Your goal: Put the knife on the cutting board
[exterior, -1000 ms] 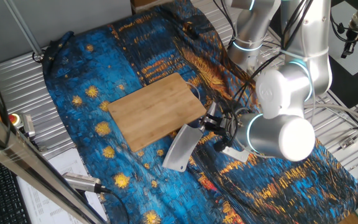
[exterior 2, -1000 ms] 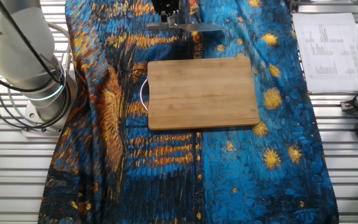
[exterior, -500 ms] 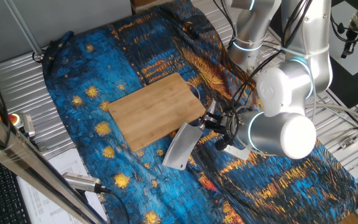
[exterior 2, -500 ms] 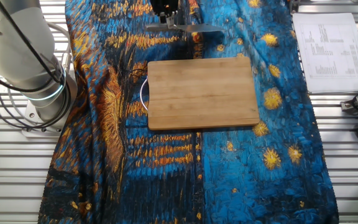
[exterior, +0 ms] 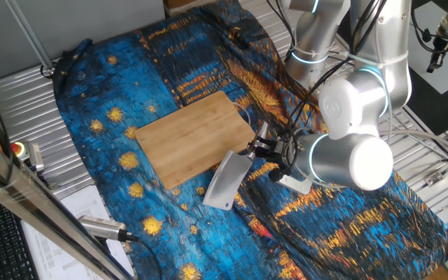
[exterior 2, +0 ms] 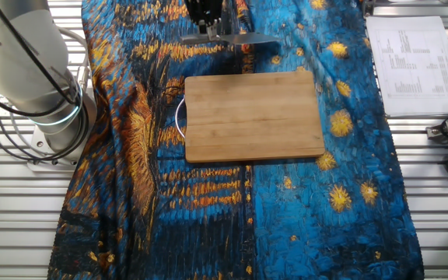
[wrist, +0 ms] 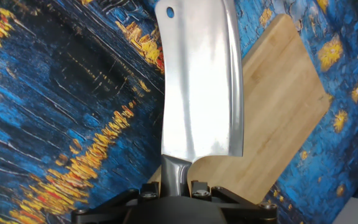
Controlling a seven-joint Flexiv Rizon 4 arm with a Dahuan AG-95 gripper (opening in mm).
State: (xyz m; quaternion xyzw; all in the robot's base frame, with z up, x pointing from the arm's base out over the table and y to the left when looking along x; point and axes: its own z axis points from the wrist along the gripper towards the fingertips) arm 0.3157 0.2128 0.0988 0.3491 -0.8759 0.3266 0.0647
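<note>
The knife (exterior: 228, 179) is a small metal cleaver with a broad grey blade. My gripper (exterior: 259, 148) is shut on its silver handle and holds it above the cloth, just off the cutting board's near corner. In the hand view the blade (wrist: 199, 81) points away from my gripper (wrist: 174, 185), its right edge over the cutting board (wrist: 284, 106). The cutting board (exterior: 194, 138) is a tan bamboo rectangle lying flat on the blue starry cloth. In the other fixed view the board (exterior 2: 253, 115) lies mid-table, and the knife (exterior 2: 232, 36) shows edge-on behind it under my gripper (exterior 2: 207, 25).
The blue and orange starry cloth (exterior: 123, 117) covers the table. The arm's base (exterior 2: 37, 85) stands left of the board. A silver-and-black tool with cable (exterior: 99, 226) lies near printed papers (exterior 2: 412, 62) on the metal table edge.
My gripper with the knife has shifted slightly toward the board; the blade now sits a little closer to the board's corner.
</note>
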